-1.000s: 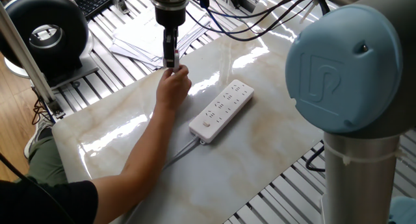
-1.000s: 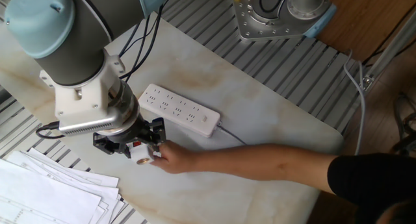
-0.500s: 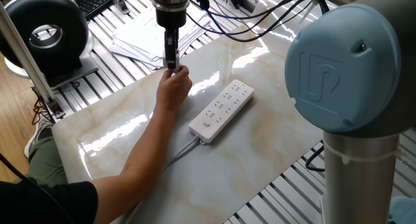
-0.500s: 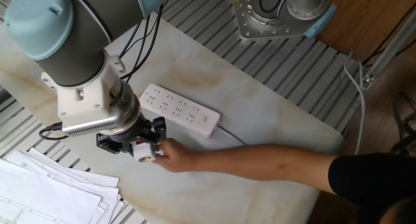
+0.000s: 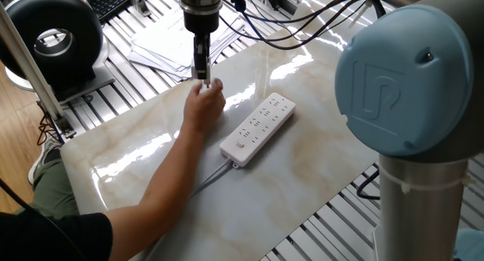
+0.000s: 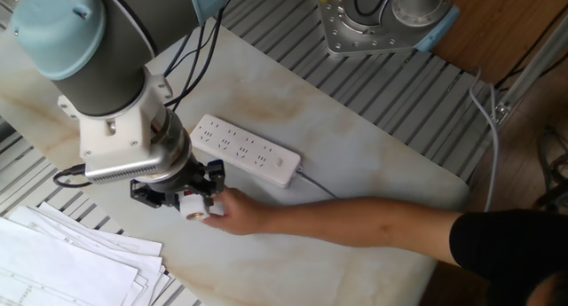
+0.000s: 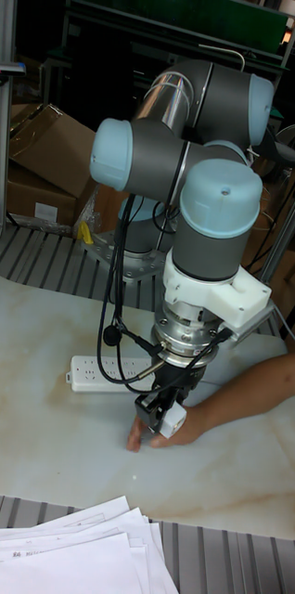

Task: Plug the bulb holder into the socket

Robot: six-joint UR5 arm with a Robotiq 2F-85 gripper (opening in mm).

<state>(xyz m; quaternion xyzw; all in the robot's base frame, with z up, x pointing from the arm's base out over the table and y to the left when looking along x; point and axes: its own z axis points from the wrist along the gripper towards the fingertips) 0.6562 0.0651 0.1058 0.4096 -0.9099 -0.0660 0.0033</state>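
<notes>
We're seeing tool [image 6: 189,202] closing round bulb holder [image 6: 194,207], person's hand [image 6: 232,214] steadying it there prob. for handover; grip firmness unclear. Socket [image 6: 246,149] lying mid-table [image 6: 373,155], outlets up, just beside, awaiting plug-in.

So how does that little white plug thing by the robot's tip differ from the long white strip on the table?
The small white plastic bulb holder is far smaller and blocky; the long white rectangular power strip is flat, with rows of dark holes. The bulb holder sits at the end effector with a person's hand on it; the strip lies alone on the marble table, trailing a grey cable. Both are white plastic.
</notes>
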